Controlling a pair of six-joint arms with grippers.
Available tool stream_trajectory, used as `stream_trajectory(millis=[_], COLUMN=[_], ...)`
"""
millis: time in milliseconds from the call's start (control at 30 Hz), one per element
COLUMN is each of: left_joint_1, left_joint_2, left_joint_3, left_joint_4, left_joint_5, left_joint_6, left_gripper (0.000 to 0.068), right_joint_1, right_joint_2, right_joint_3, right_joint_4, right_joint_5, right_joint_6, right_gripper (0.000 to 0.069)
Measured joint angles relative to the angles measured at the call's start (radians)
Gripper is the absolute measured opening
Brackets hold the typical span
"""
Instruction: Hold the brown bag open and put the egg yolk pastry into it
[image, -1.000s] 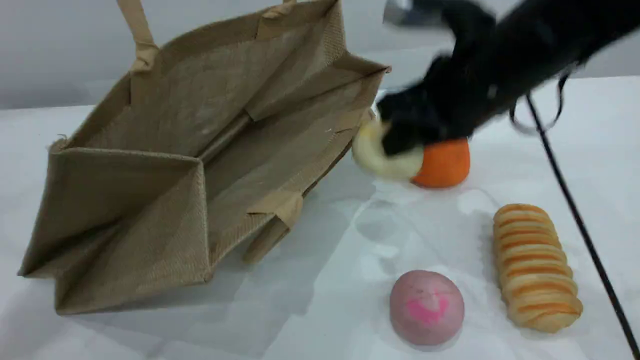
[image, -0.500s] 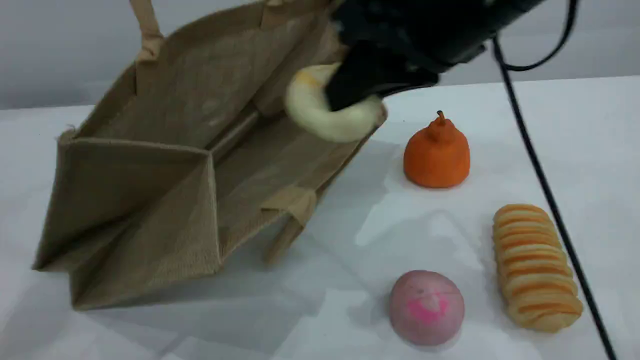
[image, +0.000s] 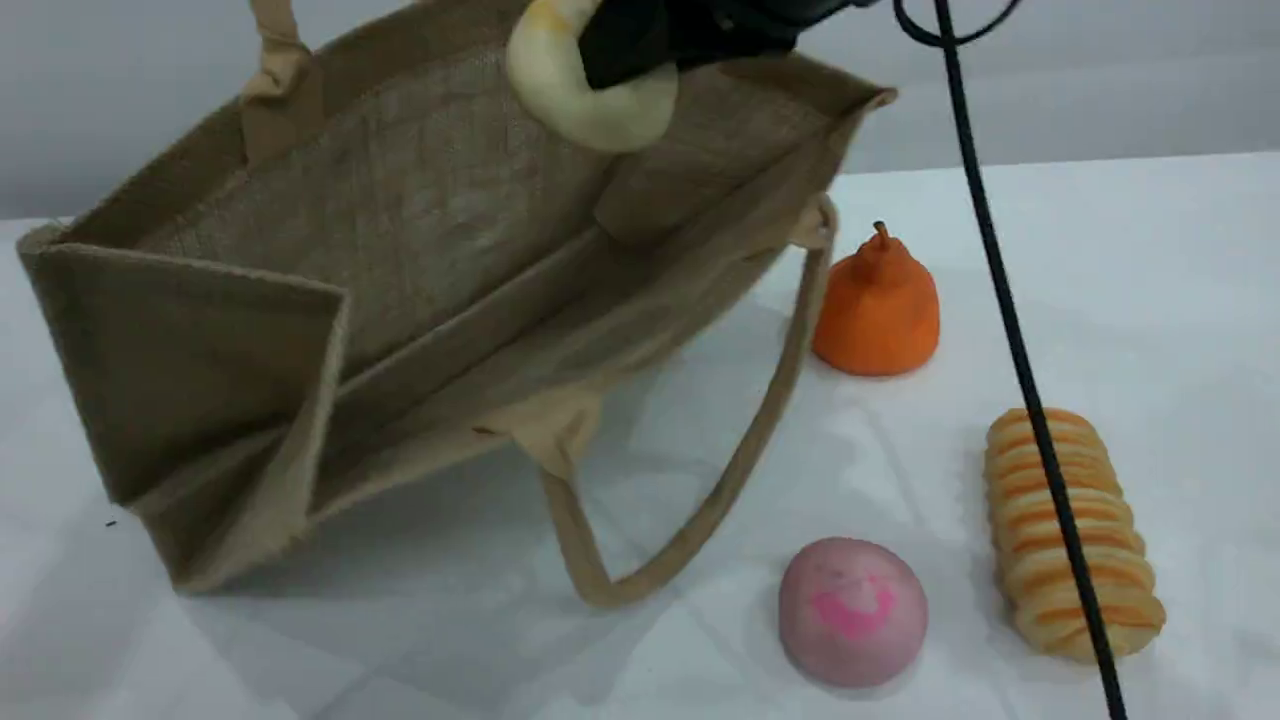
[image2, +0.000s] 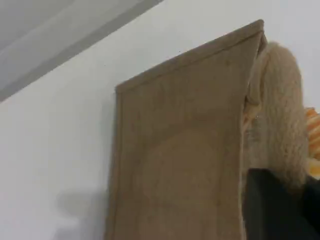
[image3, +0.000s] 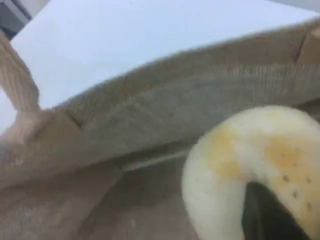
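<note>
Pastry clamped in right tool over bag; left tool closed, mostly cut off

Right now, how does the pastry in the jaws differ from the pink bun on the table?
The egg yolk pastry is pale cream with a yellow-orange patch; the pink bun is dusty pink with a bright pink mark on top. The pastry is held up in the air by the right gripper, above the open brown bag, and squashed by the grip; the bun sits untouched on the table, keeping its dome shape. Both are small round buns.
</note>
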Motion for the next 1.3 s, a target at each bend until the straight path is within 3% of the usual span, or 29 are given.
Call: stream_trajectory(millis=[367, 900, 1067, 1300], left_joint_1=[0.0, 0.0, 0.0, 0.0], left_joint_2=[0.0, 0.0, 0.0, 0.0], left_joint_3=[0.0, 0.0, 0.0, 0.0], left_joint_4=[0.0, -0.003, -0.004, -0.002], left_joint_5=[-0.001, -0.001, -0.002, -0.002], left_joint_6=[-0.001, -0.003, -0.003, -0.003], left_gripper=[0.0088, 0.0088, 0.0088, 0.0088], right_joint_1=[0.005, 0.021, 0.021, 0.021], right_joint_2=[0.163, 0.333, 0.339, 0.335], right_joint_3=[-0.072, -0.228, -0.236, -0.236], right_joint_4=[0.048, 0.055, 0.066, 0.076], right_joint_5=[0.083, 0.085, 0.09, 0.133], right_joint_6=[0.0, -0.003, -0.009, -0.075], right_gripper=[0.0046, 0.0062, 0.0167, 0.0447])
